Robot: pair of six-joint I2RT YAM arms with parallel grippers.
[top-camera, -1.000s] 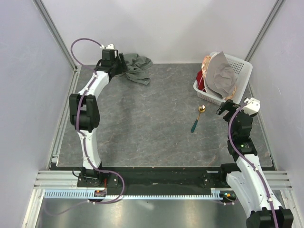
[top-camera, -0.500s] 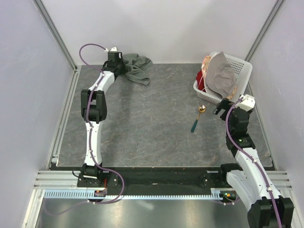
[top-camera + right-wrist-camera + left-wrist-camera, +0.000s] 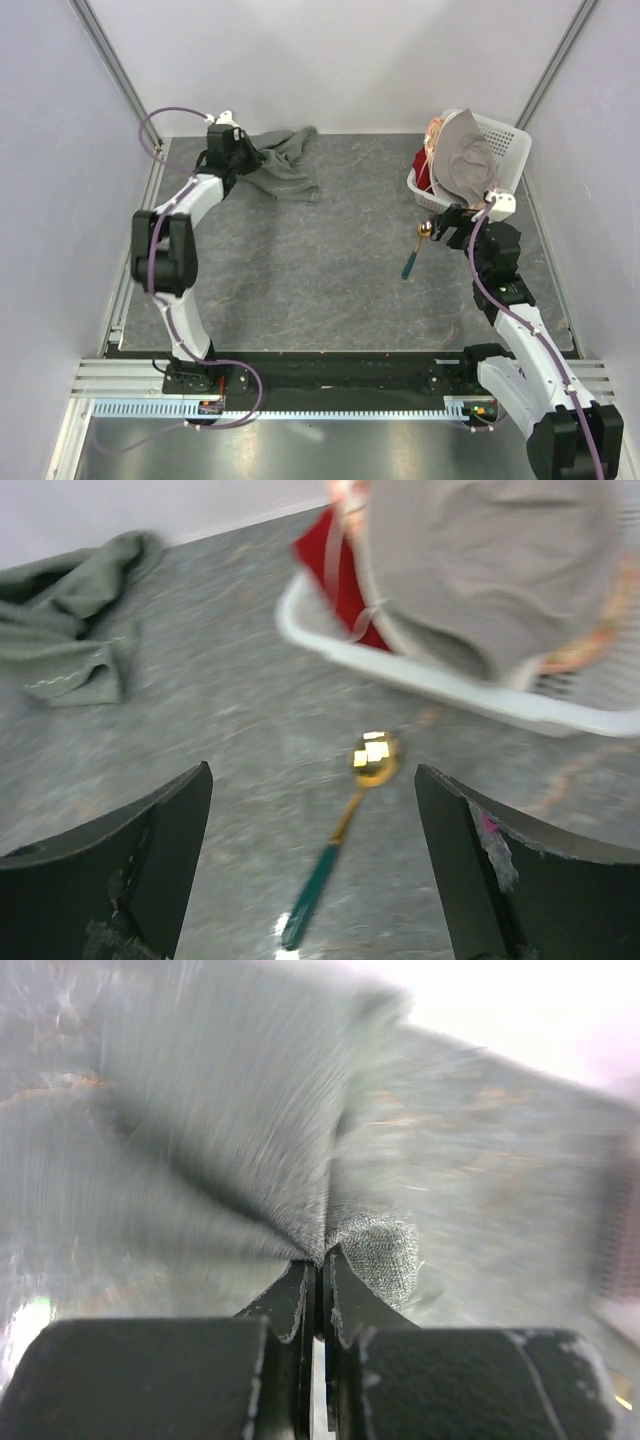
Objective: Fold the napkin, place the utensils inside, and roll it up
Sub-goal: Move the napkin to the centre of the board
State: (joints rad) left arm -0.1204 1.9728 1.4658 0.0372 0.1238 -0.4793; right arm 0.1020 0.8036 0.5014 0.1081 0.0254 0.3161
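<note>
Left fingers (image 3: 288, 1305) closed tight on fold of napkin (image 3: 285, 165), crumpled at counter (image 3: 320, 270) far left corner; pinch there likely meant to drag cloth toward open middle for spreading. Right fingers (image 3: 160, 860) spread wide, empty, above spoon (image 3: 340, 838), which lies flat near right edge, just before white basket (image 3: 515, 150) holding pale cloth (image 3: 468, 155) at far right corner; judged poised for pickup. Counter dark, mottled, stone-like, matte. Plain pale walls, aluminium frame posts
</note>
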